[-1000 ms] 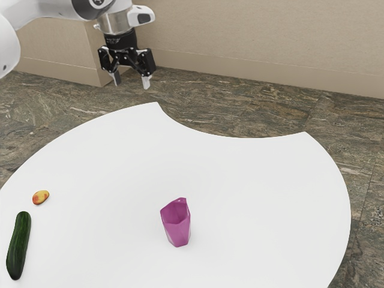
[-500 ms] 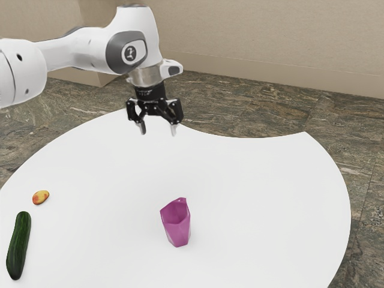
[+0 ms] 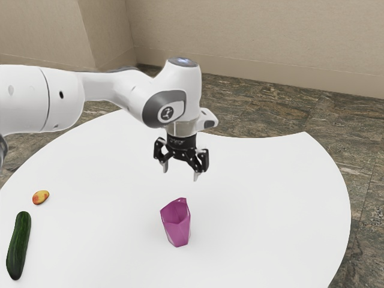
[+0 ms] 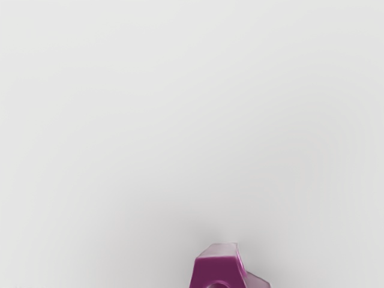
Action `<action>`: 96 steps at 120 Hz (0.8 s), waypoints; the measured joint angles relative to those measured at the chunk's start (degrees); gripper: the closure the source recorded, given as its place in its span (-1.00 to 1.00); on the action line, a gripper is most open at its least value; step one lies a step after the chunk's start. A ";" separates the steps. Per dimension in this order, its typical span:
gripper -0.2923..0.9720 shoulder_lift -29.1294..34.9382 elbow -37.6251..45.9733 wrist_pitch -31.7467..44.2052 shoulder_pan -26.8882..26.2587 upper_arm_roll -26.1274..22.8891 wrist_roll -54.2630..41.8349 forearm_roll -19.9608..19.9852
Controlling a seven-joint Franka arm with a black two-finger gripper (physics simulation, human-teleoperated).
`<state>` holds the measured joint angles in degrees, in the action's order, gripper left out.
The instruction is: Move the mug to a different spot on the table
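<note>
A purple faceted mug (image 3: 176, 222) stands upright on the white round table (image 3: 270, 198), toward its front. My gripper (image 3: 179, 172) hangs open a short way above the mug and slightly behind it, with nothing between its fingers. In the wrist view the mug (image 4: 223, 269) shows from above, just under the hand, with the white tabletop (image 4: 180, 120) around it.
A dark green cucumber (image 3: 18, 245) lies at the table's front edge on the exterior view's left. A small yellow-red fruit (image 3: 40, 197) sits just behind it. A stone floor (image 3: 300, 108) surrounds the table.
My arm has swung down and toward the exterior view's right, carrying the open gripper from behind the table's far edge to a spot above the mug. The mug has not moved.
</note>
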<state>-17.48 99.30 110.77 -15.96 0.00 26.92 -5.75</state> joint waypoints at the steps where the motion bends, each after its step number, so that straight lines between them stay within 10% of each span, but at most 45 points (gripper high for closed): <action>1: -0.51 0.02 0.22 0.14 -0.02 0.00 0.10 -0.09; 96: -0.44 -0.05 16.64 20.67 -0.38 0.08 3.53 1.53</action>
<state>-17.53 115.95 131.43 -16.35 0.07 30.45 -4.22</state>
